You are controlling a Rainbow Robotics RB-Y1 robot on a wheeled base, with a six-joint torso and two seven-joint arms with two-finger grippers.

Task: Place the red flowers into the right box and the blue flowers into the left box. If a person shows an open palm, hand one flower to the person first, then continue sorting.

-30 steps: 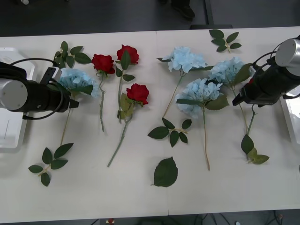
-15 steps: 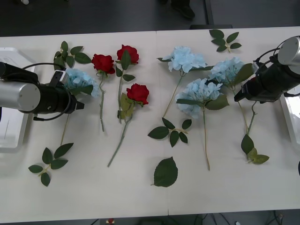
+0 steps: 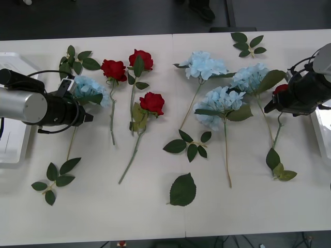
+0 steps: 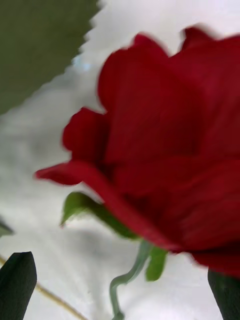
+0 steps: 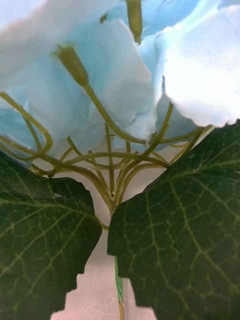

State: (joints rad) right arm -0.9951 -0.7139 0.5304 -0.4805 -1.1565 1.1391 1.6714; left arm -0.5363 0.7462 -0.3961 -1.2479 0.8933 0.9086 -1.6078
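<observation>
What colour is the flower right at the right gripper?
Deep red, a rose, best seen in the right wrist view.

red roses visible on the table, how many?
4. Three lie left of centre: one, a second beside it, a third nearer the robot. The fourth is at the right tool, mostly covered. Others could be hidden.

Even overhead light falls on the white counter (image 3: pixel 155 217), shadows faint and soft, no glare. Up close the rose (image 4: pixel 165 150) is blurred; the blue petals (image 5: pixel 115 75) are soft, while the leaves (image 5: pixel 185 225) stay sharp
</observation>
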